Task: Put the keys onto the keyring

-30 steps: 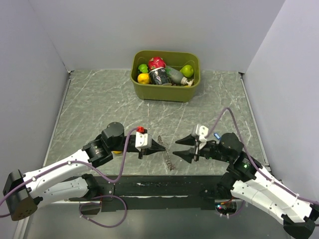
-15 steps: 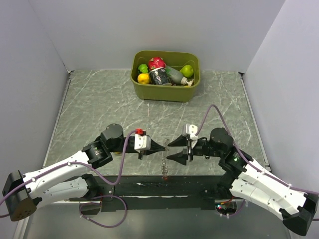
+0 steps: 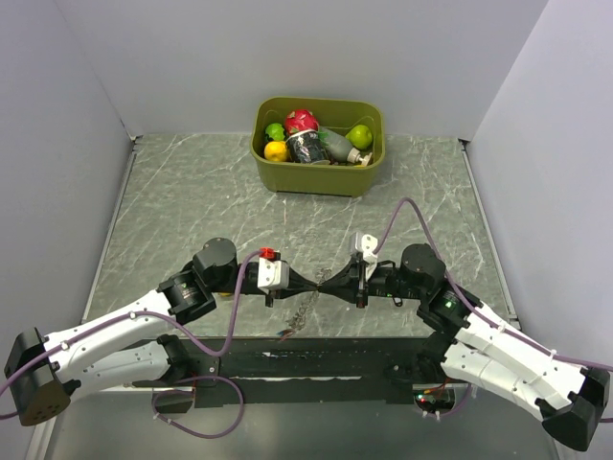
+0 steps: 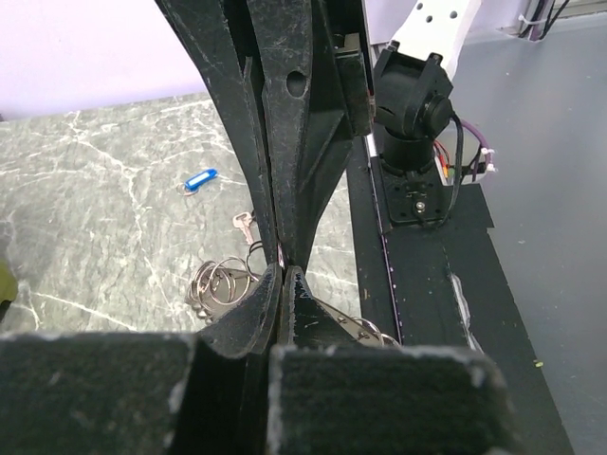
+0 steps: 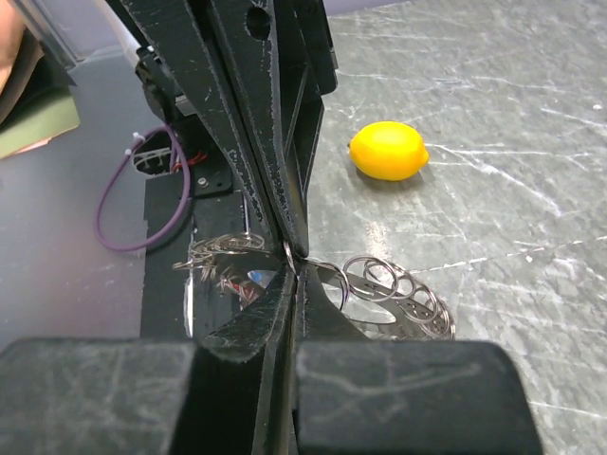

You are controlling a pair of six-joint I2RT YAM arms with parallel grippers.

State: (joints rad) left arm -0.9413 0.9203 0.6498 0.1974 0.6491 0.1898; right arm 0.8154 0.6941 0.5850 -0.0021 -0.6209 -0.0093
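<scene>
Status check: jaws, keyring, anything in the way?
Left gripper jaws shut on silvery linked-loop keyring, hanging. Right gripper jaws shut, tip-to-tip with left at the ring. Blue-headed key loose on table. Yellow lemon nearby, not blocking.

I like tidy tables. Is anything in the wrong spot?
A lemon lies loose on the table, while other fruit sits in the green bin. A blue key lies alone, apart from the keyring.
</scene>
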